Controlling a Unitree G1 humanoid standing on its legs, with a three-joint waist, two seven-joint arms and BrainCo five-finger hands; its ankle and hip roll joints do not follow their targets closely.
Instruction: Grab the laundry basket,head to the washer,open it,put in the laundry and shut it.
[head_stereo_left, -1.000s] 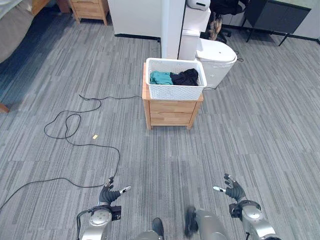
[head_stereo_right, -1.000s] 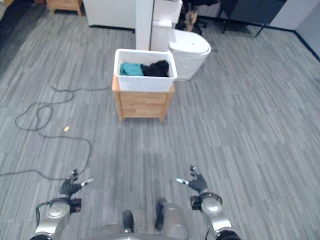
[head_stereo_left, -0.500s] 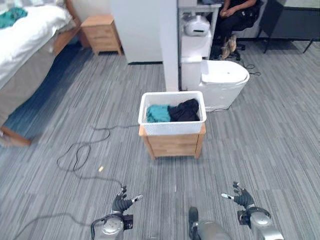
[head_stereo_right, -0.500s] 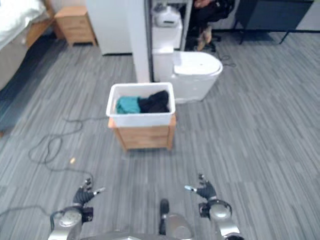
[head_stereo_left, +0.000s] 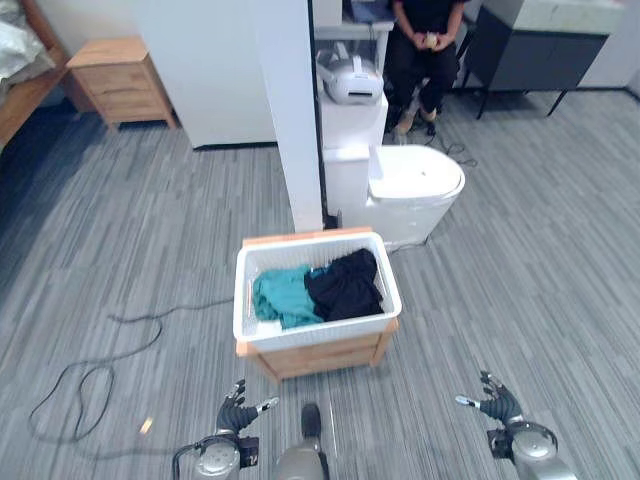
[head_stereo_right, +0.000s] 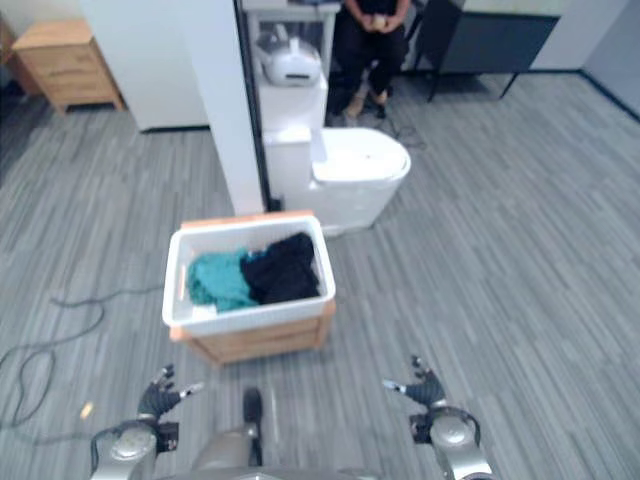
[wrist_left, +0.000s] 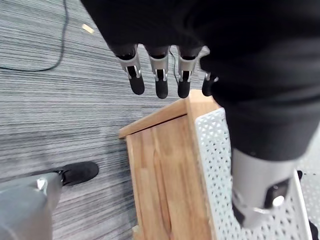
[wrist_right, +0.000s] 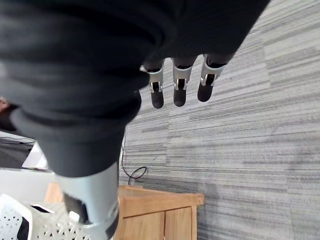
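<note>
- Bright, even indoor light is falling on the grey floor (head_stereo_left: 540, 280) ahead of both hands.
- The white toilet lid (head_stereo_left: 415, 185), far ahead of the right hand (head_stereo_left: 497, 404), is shining pale.
- The laundry basket (head_stereo_left: 320, 333) is casting a soft shadow on the wooden stand (head_stereo_left: 320, 357), just ahead of the left hand (head_stereo_left: 236, 412).

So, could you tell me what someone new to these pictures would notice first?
Probably the white laundry basket in the middle of the floor, sitting on a low wooden cabinet and holding teal clothes beside black clothes. Just behind it stands a white toilet, with a seated person further back. Both the left hand and right hand hang open, short of the basket.
</note>
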